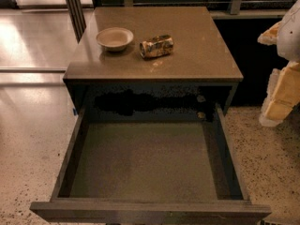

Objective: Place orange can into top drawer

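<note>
Mottled gold-orange and silver orange can (156,46); beige bowl (115,38); dark grey-brown top drawer (140,209); cream, dark-speckled floor (272,163); white and pale yellow gripper (282,96) at right edge

The orange can (156,46) is thin shiny metal, creased and dented, gold-orange and silver. The bowl (115,38) looks smooth, matt beige; whether paper or plastic is unclear. The surface (197,50) under these 2 is smooth brown with a soft sheen. The top drawer (140,163) has a dull, flat grey-brown bottom and thin matt walls. The floor (267,144) is speckled polished stone. The claw (281,95), at the right edge beside the cabinet, looks like matt cream and white plastic.
</note>
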